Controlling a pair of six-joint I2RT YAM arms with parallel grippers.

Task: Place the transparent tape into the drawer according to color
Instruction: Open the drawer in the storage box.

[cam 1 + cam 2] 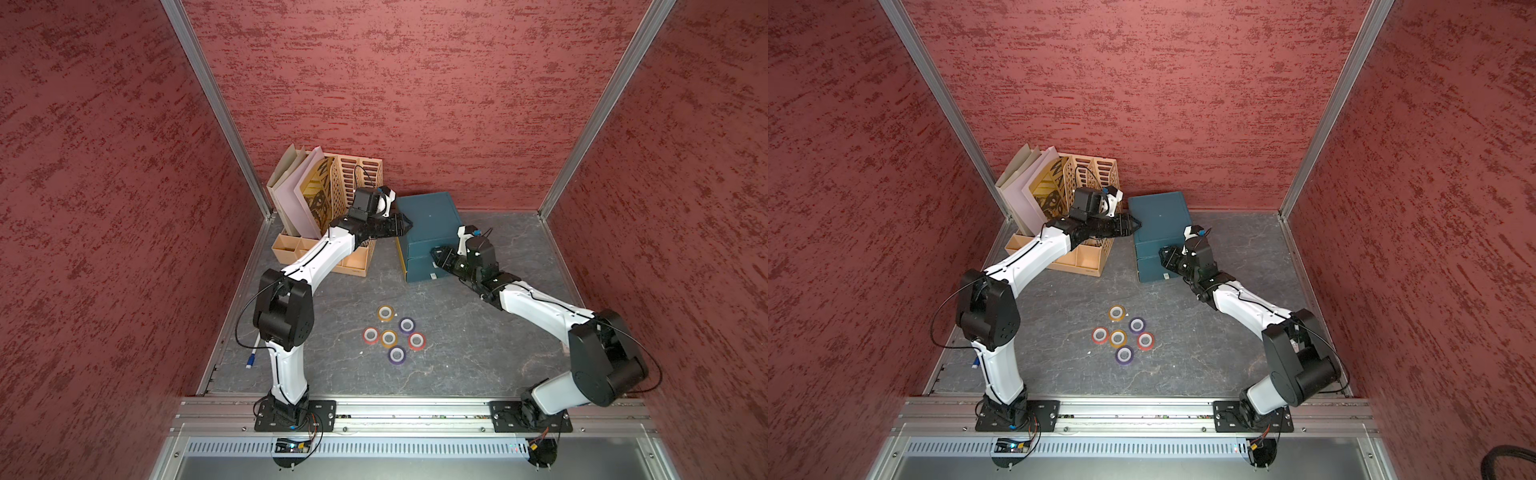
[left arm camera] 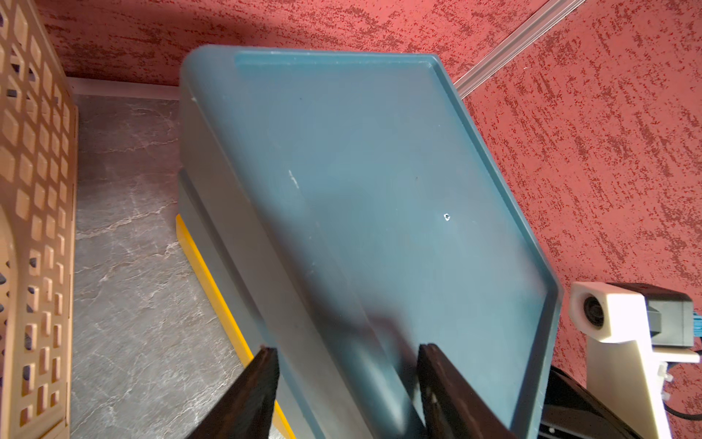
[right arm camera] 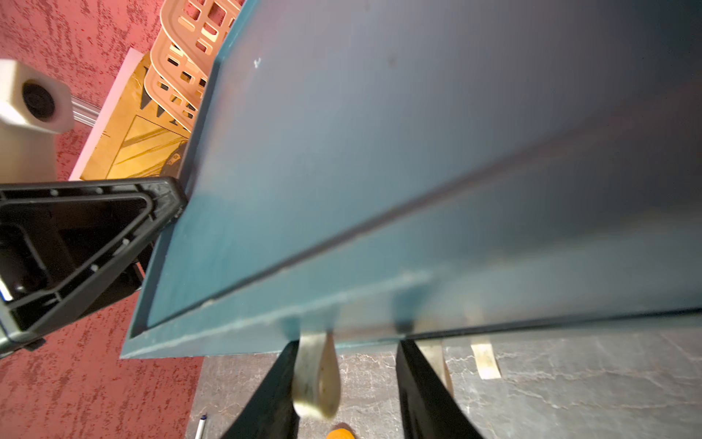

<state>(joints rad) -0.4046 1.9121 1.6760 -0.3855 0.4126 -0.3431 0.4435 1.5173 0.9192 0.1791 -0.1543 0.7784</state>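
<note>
Several small tape rolls lie grouped on the table in both top views: orange (image 1: 385, 313), purple (image 1: 407, 325), red (image 1: 370, 335), orange (image 1: 388, 338), red (image 1: 416, 341), purple (image 1: 397, 355). The dark teal drawer chest (image 1: 428, 216) (image 1: 1158, 216) stands at the back. My left gripper (image 1: 409, 224) (image 2: 347, 347) is open, its fingers straddling the chest's top left edge (image 2: 361, 171). My right gripper (image 1: 434, 253) (image 3: 347, 342) is at the chest's front (image 3: 380, 152), open, with a silver pull (image 3: 315, 372) between its fingers, close to one finger.
A tan slotted organizer (image 1: 353, 174) holding folders stands left of the chest, under my left arm. A yellow strip (image 2: 212, 273) runs along the chest's base. A blue-tipped pen (image 1: 251, 361) lies near the left wall. Red walls enclose three sides.
</note>
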